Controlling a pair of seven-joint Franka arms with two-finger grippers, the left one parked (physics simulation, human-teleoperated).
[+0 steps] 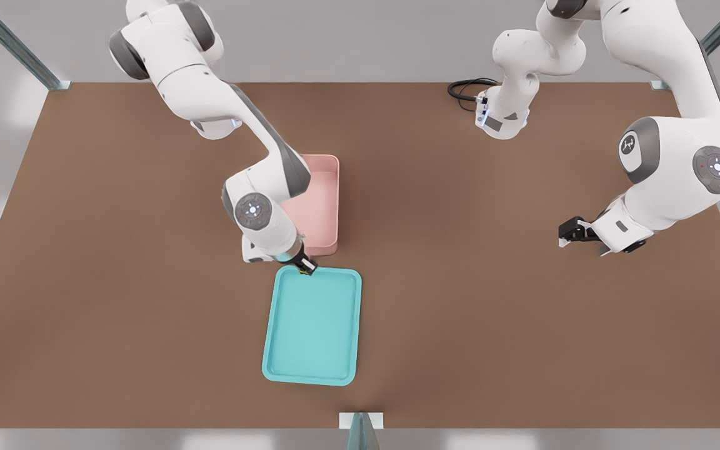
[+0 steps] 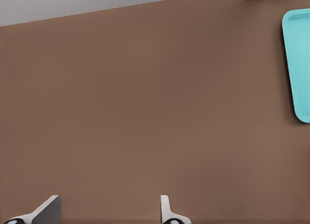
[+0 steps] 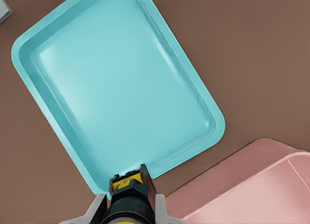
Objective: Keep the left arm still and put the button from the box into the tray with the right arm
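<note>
Held by end effector (image 1: pixel 305 267), button (image 3: pixel 127 183) overhangs tray (image 1: pixel 275 325).

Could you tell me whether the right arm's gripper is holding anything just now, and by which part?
Yes. The gripper is shut on the button, its fingers pinching the dark base on two sides with the yellow cap showing between them, above the near rim of the tray.
</note>
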